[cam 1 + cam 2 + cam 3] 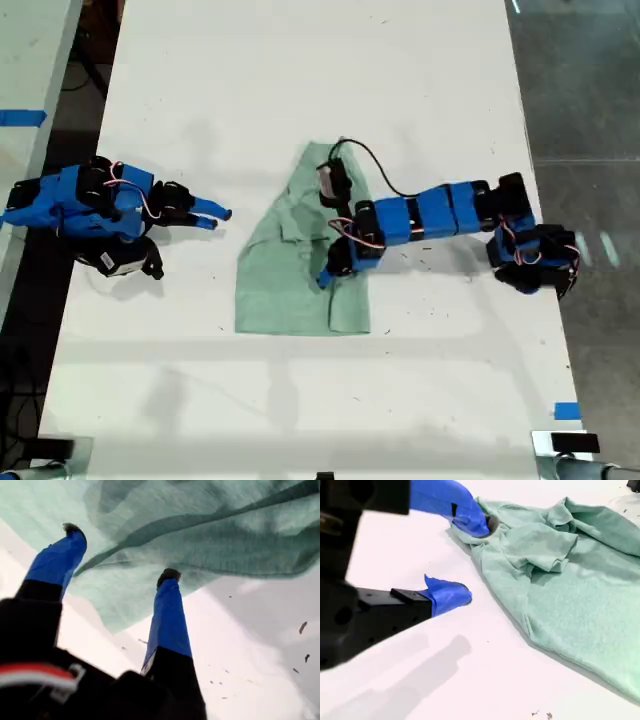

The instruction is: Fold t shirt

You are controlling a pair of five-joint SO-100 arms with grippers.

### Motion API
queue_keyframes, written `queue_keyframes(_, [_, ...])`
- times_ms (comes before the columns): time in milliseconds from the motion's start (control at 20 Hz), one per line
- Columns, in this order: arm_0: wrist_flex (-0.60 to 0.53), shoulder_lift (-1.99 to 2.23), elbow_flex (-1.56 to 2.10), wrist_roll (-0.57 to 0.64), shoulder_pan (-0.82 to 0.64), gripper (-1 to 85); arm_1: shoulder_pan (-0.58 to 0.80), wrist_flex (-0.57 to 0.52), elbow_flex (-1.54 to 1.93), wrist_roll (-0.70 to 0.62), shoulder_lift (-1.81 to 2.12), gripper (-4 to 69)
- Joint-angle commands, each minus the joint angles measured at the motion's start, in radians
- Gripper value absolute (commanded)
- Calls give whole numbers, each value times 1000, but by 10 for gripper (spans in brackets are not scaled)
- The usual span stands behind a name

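The big white worktop (300,90) fills most of the exterior view, with lots of bare room above and below the cloth. Near its middle lies the t shirt (285,270), pale green and partly folded, with bumpy wrinkles on top.

My first arm reaches in from the exterior view's right and lies over the shirt's right side. My first pincer (325,277) sits low over the cloth. Its own camera shows what the far camera cannot: the two blue fingers (167,622) are apart, and a flap of green cloth hangs loose above the tips, not squeezed between them. Small dark specks dot the worktop there.

My second arm sits at the exterior view's left, well apart from the shirt in that view. My second pincer (213,213) points at it. Up close, the fingers (447,595) are apart with nothing between them, and one tip looks right next to the shirt's edge.

A bit of blue tape (567,411) sticks near the worktop's lower right edge in the exterior view.
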Motion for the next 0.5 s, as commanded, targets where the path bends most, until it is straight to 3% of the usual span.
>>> queue_keyframes(0, [0, 6, -23, -15, 8, 181, -14, 67, -8, 18, 252, 304])
queue_keyframes(250, [0, 6, -23, -15, 8, 181, 11, 115, 264, 48, 611, 298])
queue_keyframes(400, [0, 6, -23, -15, 8, 181, 18, 52, 592, 95, 857, 306])
queue_keyframes(450, [0, 6, -23, -15, 8, 181, 17, 6, 723, 114, 950, 272])
